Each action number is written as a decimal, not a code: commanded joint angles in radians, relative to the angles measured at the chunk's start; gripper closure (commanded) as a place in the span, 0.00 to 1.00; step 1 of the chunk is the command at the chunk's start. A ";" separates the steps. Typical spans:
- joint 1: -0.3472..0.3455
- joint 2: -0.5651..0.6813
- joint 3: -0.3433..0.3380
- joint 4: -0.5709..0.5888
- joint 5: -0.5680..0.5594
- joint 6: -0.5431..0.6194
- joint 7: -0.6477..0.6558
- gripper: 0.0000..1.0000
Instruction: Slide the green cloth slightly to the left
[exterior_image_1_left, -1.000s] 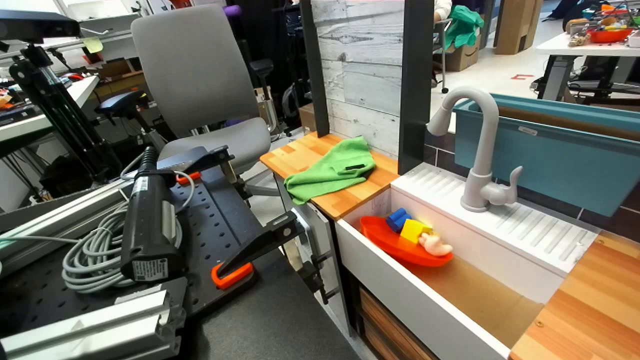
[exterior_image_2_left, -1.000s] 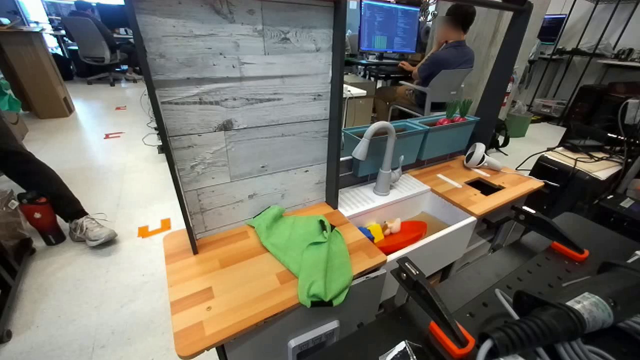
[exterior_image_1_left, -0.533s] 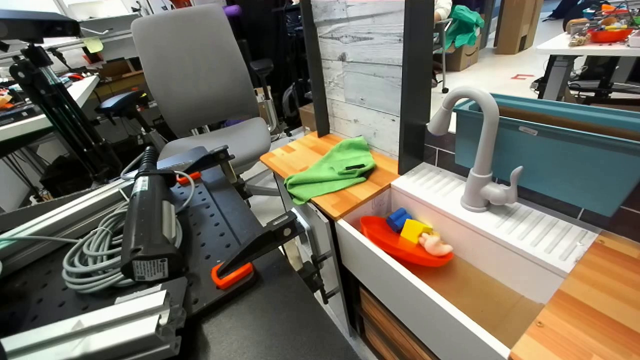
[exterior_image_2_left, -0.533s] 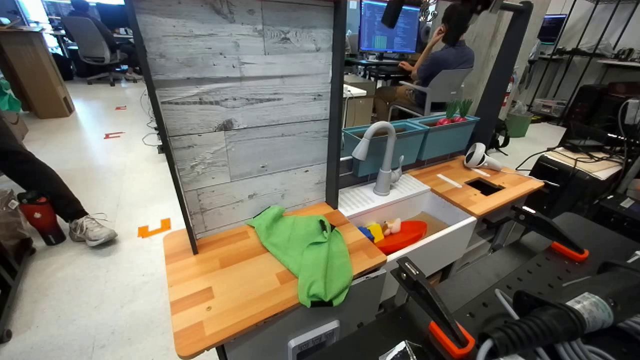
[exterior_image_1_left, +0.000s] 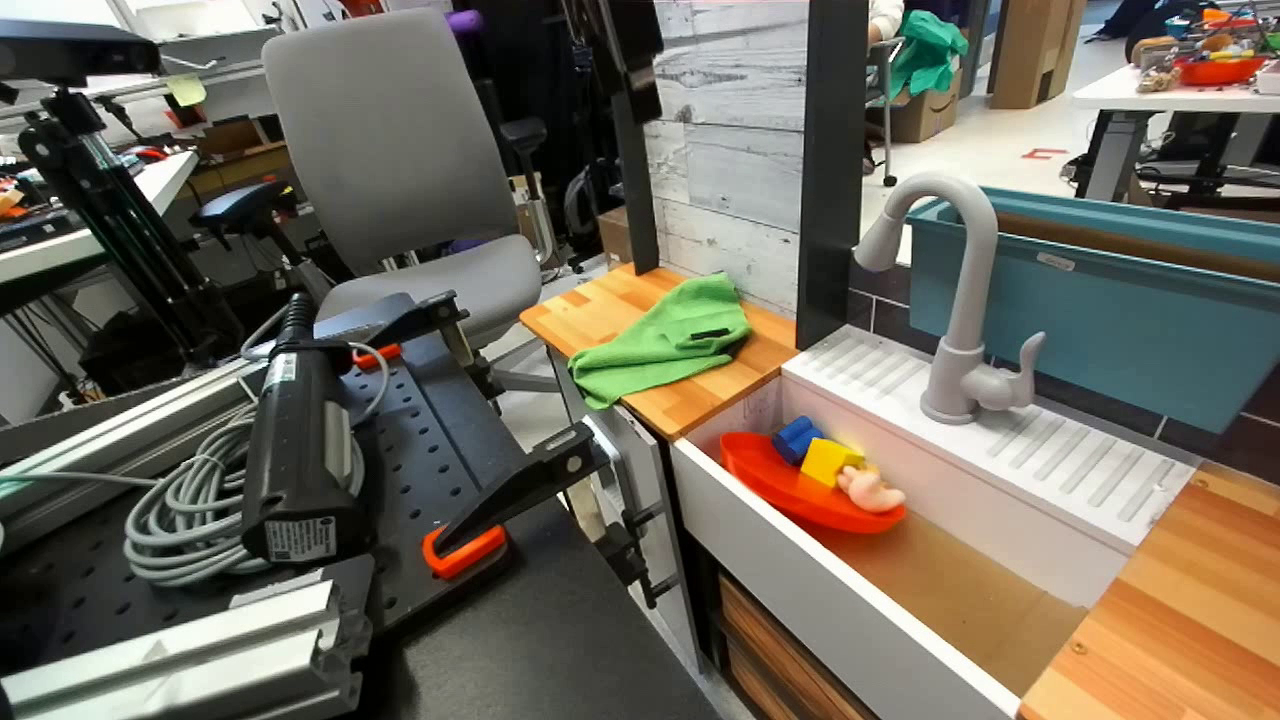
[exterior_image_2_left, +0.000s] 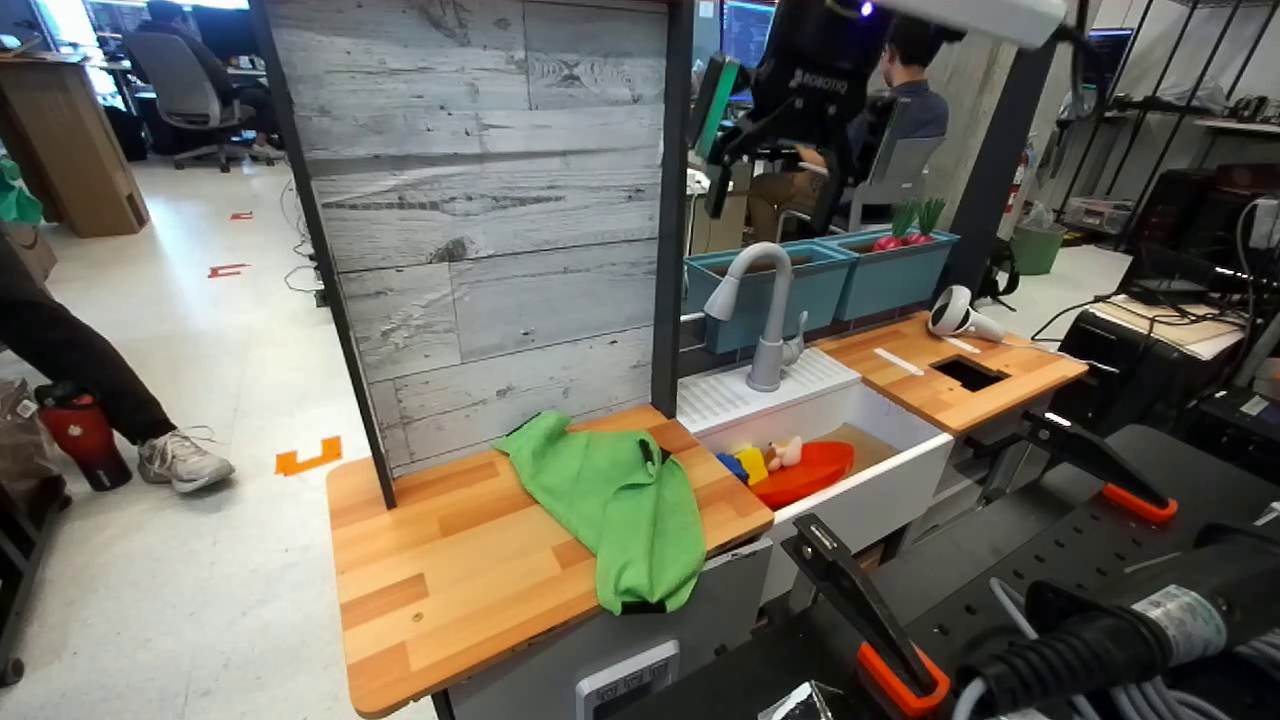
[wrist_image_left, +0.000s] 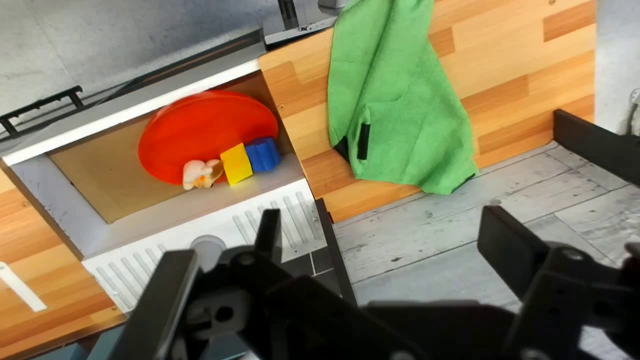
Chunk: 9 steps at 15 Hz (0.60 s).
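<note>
The green cloth (exterior_image_1_left: 665, 340) lies crumpled on the wooden counter (exterior_image_1_left: 590, 310) in both exterior views. In an exterior view, the cloth (exterior_image_2_left: 625, 505) hangs a little over the counter's front edge. My gripper (exterior_image_2_left: 770, 207) is high above the counter, apart from the cloth, near the upright post. In the wrist view the gripper (wrist_image_left: 382, 220) has its fingers wide apart with nothing between them. The cloth (wrist_image_left: 400, 100) shows at the top centre there, beyond the fingertips. In an exterior view only a dark part of the arm or gripper shows at the top.
A white sink (exterior_image_2_left: 860, 500) beside the counter holds a red dish (exterior_image_1_left: 800, 490), a yellow block (exterior_image_1_left: 830, 462) and a blue block (exterior_image_1_left: 796, 440). A grey faucet (exterior_image_2_left: 770, 320) and a plank wall panel (exterior_image_2_left: 490, 220) with dark posts rise behind. Black clamps (exterior_image_2_left: 860, 610) stand in front.
The arm and gripper have come into view from the top in both exterior views, moving down and toward the cloth's side. The cloth has not moved.
</note>
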<state>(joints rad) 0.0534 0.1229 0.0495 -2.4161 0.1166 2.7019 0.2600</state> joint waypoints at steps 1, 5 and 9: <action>0.022 0.194 -0.037 0.122 -0.076 0.041 0.083 0.00; 0.057 0.370 -0.082 0.210 -0.097 0.076 0.115 0.00; 0.067 0.404 -0.091 0.210 -0.065 0.066 0.087 0.00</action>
<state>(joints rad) 0.1099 0.5288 -0.0315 -2.2062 0.0375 2.7715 0.3581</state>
